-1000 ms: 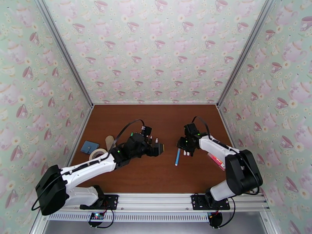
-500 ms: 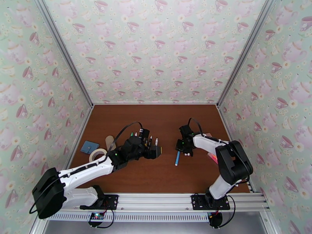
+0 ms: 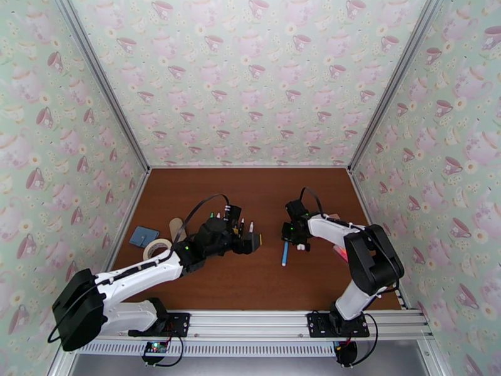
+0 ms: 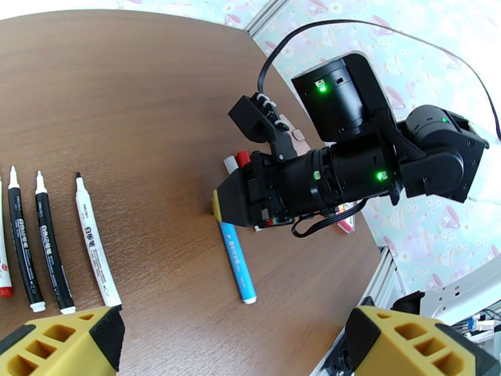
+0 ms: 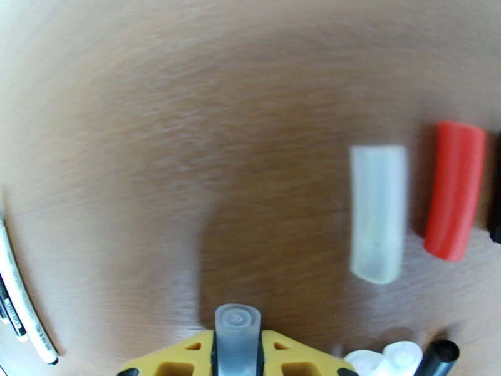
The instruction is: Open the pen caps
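Tabletop [image 5: 188, 151]: cap [image 5: 237, 322] in right end effector [image 5: 237, 351]

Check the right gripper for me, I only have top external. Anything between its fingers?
Observer: Yes. The right wrist view shows a pale cap clamped in the right gripper, with a yellow finger against each side.
Operator: Loose caps nearby?
Observer: A whitish cap and a red cap lie side by side on the table ahead of it, not touching.
Operator: Left gripper?
Observer: In the left wrist view the left gripper is wide open with nothing between its fingers. The blue pen lies ahead of it.
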You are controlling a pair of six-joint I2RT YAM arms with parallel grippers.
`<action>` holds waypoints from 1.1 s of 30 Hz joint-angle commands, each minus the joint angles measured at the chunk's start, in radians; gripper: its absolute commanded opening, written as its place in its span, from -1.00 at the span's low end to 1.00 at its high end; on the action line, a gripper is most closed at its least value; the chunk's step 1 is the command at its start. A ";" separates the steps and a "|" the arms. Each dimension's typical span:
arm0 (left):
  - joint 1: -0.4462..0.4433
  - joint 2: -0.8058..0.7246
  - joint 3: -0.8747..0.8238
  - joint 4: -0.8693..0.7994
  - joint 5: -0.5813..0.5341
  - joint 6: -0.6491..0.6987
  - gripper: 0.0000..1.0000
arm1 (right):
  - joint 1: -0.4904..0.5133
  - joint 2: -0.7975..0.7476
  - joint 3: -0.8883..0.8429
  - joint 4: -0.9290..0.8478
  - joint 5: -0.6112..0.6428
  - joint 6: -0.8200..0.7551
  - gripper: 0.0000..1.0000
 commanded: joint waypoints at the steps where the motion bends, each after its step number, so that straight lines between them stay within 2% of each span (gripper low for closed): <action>1: 0.001 0.027 -0.015 0.053 0.064 -0.032 1.00 | 0.013 -0.096 -0.003 0.061 -0.029 0.009 -0.62; 6: 0.002 0.071 -0.016 0.126 0.164 -0.072 0.97 | 0.015 -0.234 -0.039 0.149 -0.143 0.029 -0.64; 18: 0.006 0.168 0.055 0.225 0.318 -0.153 0.96 | 0.017 -0.461 -0.130 0.407 -0.392 0.153 -0.69; 26: 0.022 0.213 0.060 0.338 0.402 -0.197 0.51 | 0.018 -0.510 -0.157 0.537 -0.489 0.226 -0.69; 33: 0.029 0.203 0.055 0.344 0.356 -0.202 0.17 | 0.027 -0.530 -0.168 0.548 -0.505 0.224 -0.70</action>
